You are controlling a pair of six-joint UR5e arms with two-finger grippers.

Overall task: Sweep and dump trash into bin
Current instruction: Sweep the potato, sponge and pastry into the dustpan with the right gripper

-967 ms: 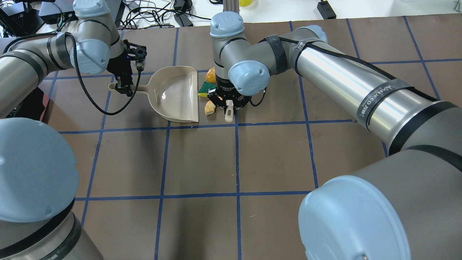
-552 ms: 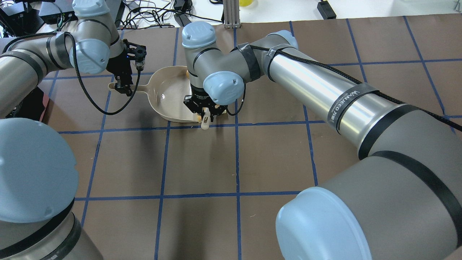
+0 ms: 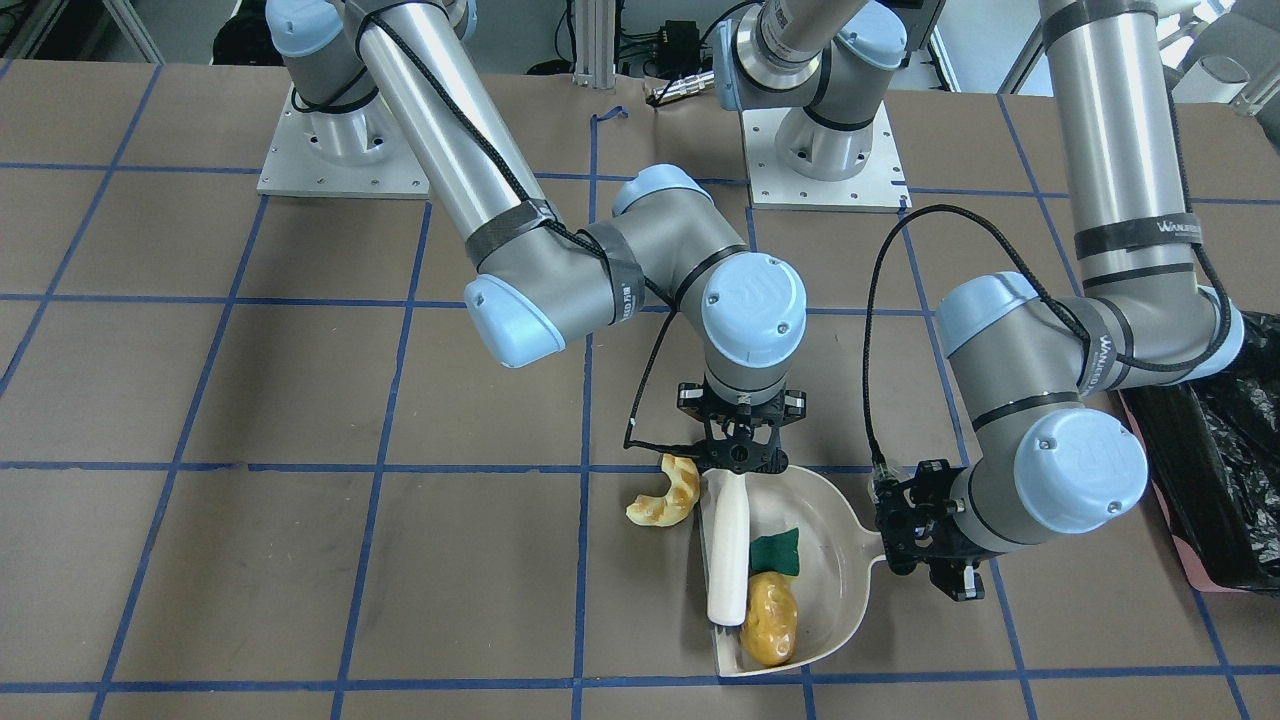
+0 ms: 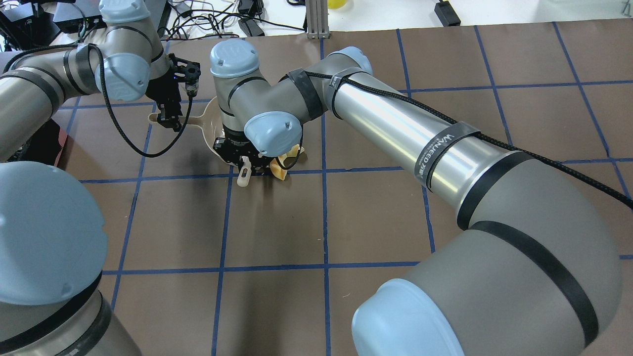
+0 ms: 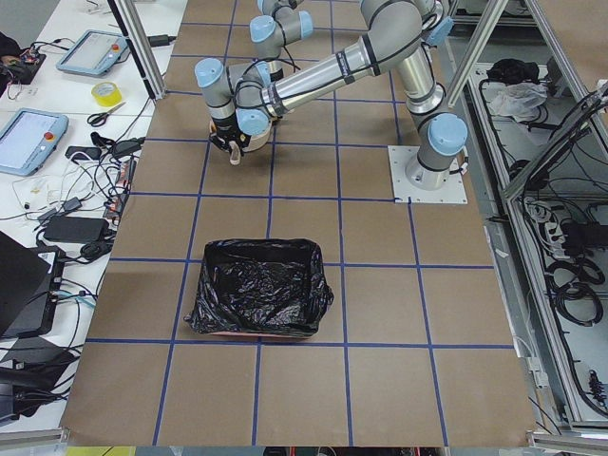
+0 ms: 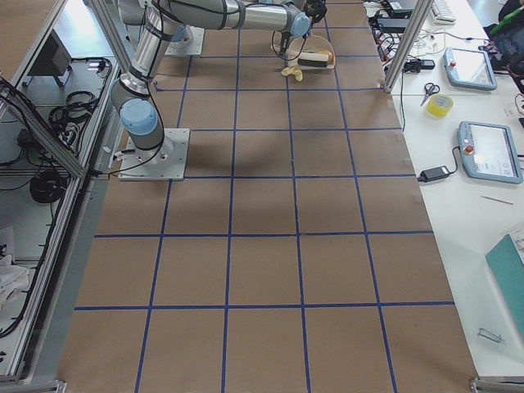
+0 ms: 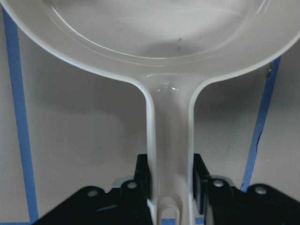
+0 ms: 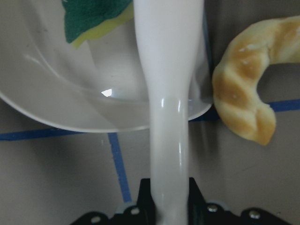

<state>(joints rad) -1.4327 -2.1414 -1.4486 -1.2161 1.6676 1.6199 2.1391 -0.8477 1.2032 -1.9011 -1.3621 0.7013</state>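
My left gripper [image 3: 925, 540] is shut on the handle of the cream dustpan [image 3: 835, 560], which is tilted with its handle end up off the table; the left wrist view shows the fingers [image 7: 142, 180] clamping the handle [image 7: 169, 140]. My right gripper [image 3: 738, 455] is shut on a white brush [image 3: 728, 550] that lies across the pan's mouth. The yellow-brown lump [image 3: 768, 620] and the green sponge wedge [image 3: 777, 552] are inside the pan. The orange-cream peel piece [image 3: 665, 492] lies on the table just outside the pan's rim, beside the brush [image 8: 168, 93]. The black-bagged bin [image 5: 258, 299] stands well apart, on my left.
The bin's edge [image 3: 1210, 470] shows behind my left arm's elbow. Both arm bases [image 3: 340, 140] stand at the robot's side of the table. Cables and power bricks [image 4: 237, 20] lie beyond the far edge. Tablets and a tape roll [image 5: 103, 92] sit on the side tables.
My right arm swept the brush leftward across the pan's mouth, pushing the lump and the sponge into the pan. The peel piece stayed outside. My left gripper has not moved.
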